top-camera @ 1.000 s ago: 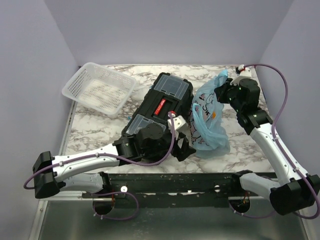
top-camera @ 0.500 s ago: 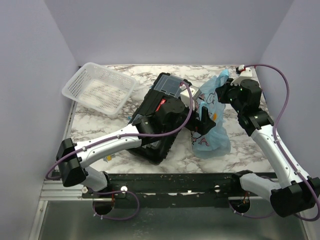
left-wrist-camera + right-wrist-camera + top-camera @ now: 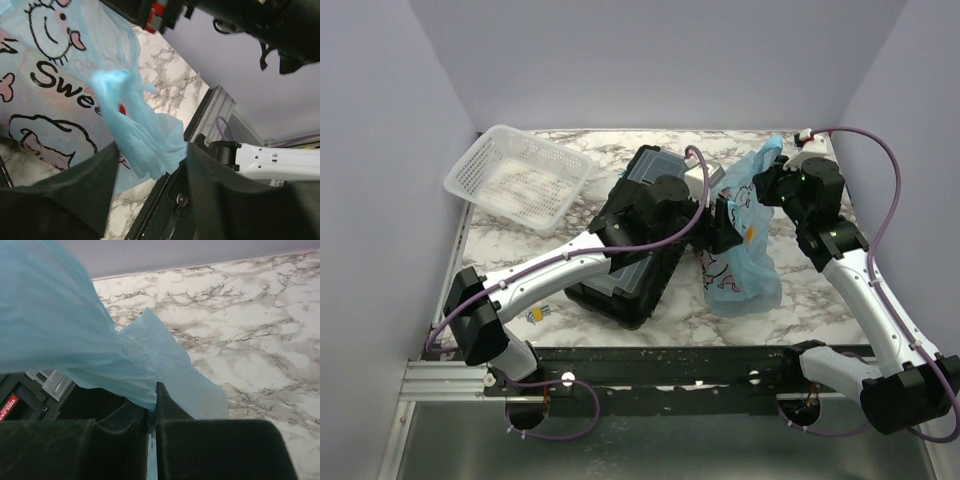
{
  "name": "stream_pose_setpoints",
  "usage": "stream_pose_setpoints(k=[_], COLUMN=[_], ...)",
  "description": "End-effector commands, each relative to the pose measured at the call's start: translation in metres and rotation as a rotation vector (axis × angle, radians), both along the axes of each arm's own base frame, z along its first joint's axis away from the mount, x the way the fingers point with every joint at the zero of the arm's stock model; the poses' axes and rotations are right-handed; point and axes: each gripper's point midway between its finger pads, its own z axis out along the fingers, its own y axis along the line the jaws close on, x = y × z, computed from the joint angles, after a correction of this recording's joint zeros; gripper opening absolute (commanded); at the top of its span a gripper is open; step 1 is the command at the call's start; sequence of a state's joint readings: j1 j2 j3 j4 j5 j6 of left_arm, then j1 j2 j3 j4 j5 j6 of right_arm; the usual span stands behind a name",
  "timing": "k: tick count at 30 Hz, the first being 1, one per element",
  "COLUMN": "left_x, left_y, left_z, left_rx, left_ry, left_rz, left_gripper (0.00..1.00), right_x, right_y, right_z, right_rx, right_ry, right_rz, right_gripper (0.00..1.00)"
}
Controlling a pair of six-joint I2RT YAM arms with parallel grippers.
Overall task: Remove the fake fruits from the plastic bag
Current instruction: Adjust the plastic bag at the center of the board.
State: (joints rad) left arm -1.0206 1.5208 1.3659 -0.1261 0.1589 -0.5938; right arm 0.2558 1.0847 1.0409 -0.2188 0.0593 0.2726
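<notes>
The light-blue plastic bag with pink cartoon print lies right of centre. Its top is pulled up to the back right. My right gripper is shut on that twisted top, the plastic pinched between its fingers. My left gripper reaches over the toolbox to the bag's left side. It is open, with a twisted strip of bag hanging between its spread fingers. An orange patch and a red spot show through the plastic. The fruits are otherwise hidden.
A black toolbox lies left of the bag under my left arm. A white mesh basket stands at the back left. A tiny yellow-blue item lies near the front edge. Purple walls close in on three sides.
My left arm swung from the bag's near-left corner back over the toolbox to the bag's upper left side. The right gripper kept its hold on the bag's top.
</notes>
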Motion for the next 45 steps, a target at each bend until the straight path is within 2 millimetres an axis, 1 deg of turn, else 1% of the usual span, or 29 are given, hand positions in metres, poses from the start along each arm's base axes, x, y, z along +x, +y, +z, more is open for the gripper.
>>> stream_pose_setpoints(k=[1,3,6,10,14,16,18,24,26,28,29,31,33,34,36,37,40,42,44,45], left_x=[0.001,-0.001,-0.008,-0.022,-0.032,-0.038,-0.041,-0.046,-0.055,-0.07,-0.08,-0.099,-0.112,-0.114,-0.116,-0.116,-0.122,-0.123,-0.121,-0.116], left_y=[0.001,0.002,0.004,0.017,0.035,0.041,0.045,0.046,0.044,0.042,0.042,0.043,0.047,0.049,0.056,0.059,0.064,0.066,0.067,0.067], left_z=[0.024,0.029,0.039,0.054,0.066,0.073,0.075,0.065,0.069,0.073,0.073,0.068,0.06,0.054,0.049,0.048,0.047,0.045,0.045,0.046], left_rx=[-0.042,-0.039,-0.038,-0.025,-0.013,-0.021,-0.027,-0.023,-0.04,-0.055,-0.054,-0.038,-0.033,-0.034,-0.049,-0.051,-0.061,-0.062,-0.043,-0.021], left_ry=[-0.005,-0.031,-0.066,-0.13,-0.196,-0.222,-0.227,-0.22,-0.238,-0.291,-0.327,-0.407,-0.442,-0.437,-0.434,-0.435,-0.429,-0.409,-0.394,-0.386], left_rz=[-0.151,-0.187,-0.232,-0.291,-0.301,-0.316,-0.318,-0.345,-0.4,-0.456,-0.489,-0.533,-0.548,-0.541,-0.519,-0.505,-0.504,-0.501,-0.485,-0.466], left_gripper=[0.44,0.3,0.13,0.0,0.0,0.0,0.0,0.0,0.0,0.0,0.0,0.0,0.0,0.0,0.0,0.0,0.0,0.0,0.0,0.07], right_x=[0.0,0.001,0.005,0.017,0.026,0.028,0.029,0.027,0.028,0.032,0.035,0.041,0.048,0.052,0.062,0.067,0.077,0.079,0.076,0.073], right_y=[-0.012,-0.011,-0.014,-0.02,-0.018,-0.017,-0.015,-0.003,-0.005,-0.013,-0.018,-0.026,-0.027,-0.027,-0.024,-0.023,-0.014,-0.009,-0.004,-0.003], right_z=[0.028,0.033,0.041,0.05,0.059,0.062,0.065,0.069,0.07,0.068,0.066,0.062,0.058,0.056,0.056,0.053,0.052,0.049,0.047,0.044], right_rx=[0.01,0.01,0.008,0.002,0.003,0.012,0.023,0.079,0.09,0.091,0.092,0.081,0.068,0.061,0.043,0.035,0.025,0.027,0.034,0.041], right_ry=[-0.058,-0.062,-0.07,-0.064,-0.067,-0.07,-0.068,-0.06,-0.049,-0.032,-0.022,-0.001,0.015,0.02,0.026,0.038,0.06,0.078,0.089,0.094], right_rz=[-0.071,-0.069,-0.087,-0.143,-0.142,-0.143,-0.143,-0.095,-0.116,-0.169,-0.209,-0.266,-0.285,-0.287,-0.28,-0.276,-0.239,-0.212,-0.184,-0.178], right_gripper=[0.11,0.09,0.06,0.01,0.01,0.01,0.01,0.01,0.01,0.01,0.01,0.01,0.01,0.01,0.01,0.01,0.01,0.01,0.01,0.01])
